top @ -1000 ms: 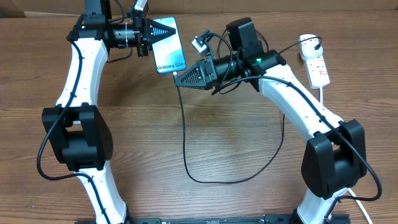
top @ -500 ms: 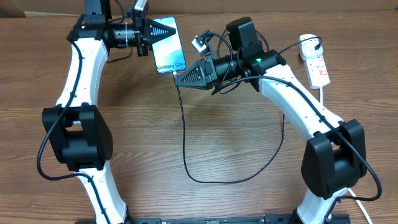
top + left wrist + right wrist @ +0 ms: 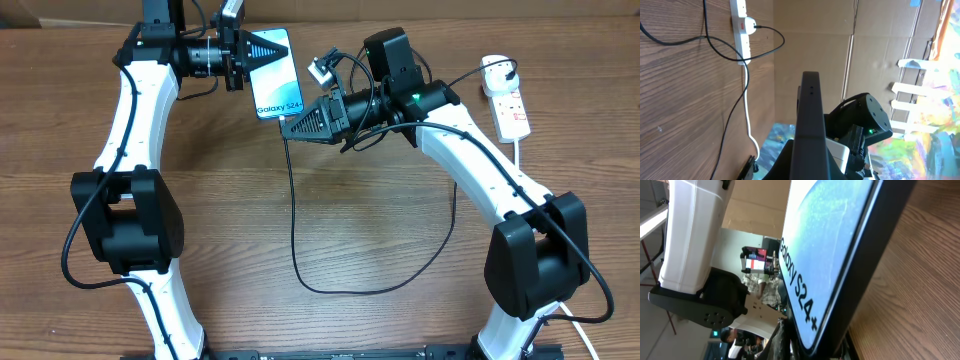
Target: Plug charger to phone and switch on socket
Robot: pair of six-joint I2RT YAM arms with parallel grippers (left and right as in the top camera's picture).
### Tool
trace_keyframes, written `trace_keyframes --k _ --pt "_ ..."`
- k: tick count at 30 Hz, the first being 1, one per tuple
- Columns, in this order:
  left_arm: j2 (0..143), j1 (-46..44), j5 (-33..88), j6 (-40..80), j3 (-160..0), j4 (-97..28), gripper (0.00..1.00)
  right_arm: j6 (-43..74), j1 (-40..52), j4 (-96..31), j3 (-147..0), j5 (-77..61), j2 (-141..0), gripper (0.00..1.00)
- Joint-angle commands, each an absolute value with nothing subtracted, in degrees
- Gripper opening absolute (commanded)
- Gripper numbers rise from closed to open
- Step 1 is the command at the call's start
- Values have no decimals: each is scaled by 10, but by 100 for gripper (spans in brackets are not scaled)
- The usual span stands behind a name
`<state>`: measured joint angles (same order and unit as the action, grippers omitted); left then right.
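Observation:
My left gripper (image 3: 248,52) is shut on the phone (image 3: 275,72) and holds it off the table at the back, its teal "Galaxy S24" screen facing up. My right gripper (image 3: 290,124) is shut on the tip end of the charger's black cable (image 3: 294,220), right at the phone's lower edge. The connector tip itself is hidden. The cable loops over the table to the white adapter (image 3: 495,66) in the socket (image 3: 512,108) at far right. The left wrist view shows the phone (image 3: 810,125) edge-on and the socket (image 3: 741,20). The phone's screen (image 3: 830,245) fills part of the right wrist view.
The socket's thick white cord (image 3: 522,155) runs toward the front behind the right arm. The wooden table (image 3: 230,230) carries only the cable loop in its middle. Cardboard walls stand behind the table (image 3: 810,35).
My left gripper has shifted the phone slightly to the right, closer to the right gripper. The right arm and cable have barely moved.

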<state>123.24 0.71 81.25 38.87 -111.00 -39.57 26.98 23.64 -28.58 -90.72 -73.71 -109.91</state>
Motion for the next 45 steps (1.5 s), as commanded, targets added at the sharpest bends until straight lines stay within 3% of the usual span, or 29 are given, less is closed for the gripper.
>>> trace_keyframes --k 1,45 --pt "1232 -1 835 390 -1119 -395 4 271 234 -283 -907 -742 -1103 4" --pt "1232 -8 852 385 -1119 -398 4 390 211 -191 -907 -639 -1103 4"
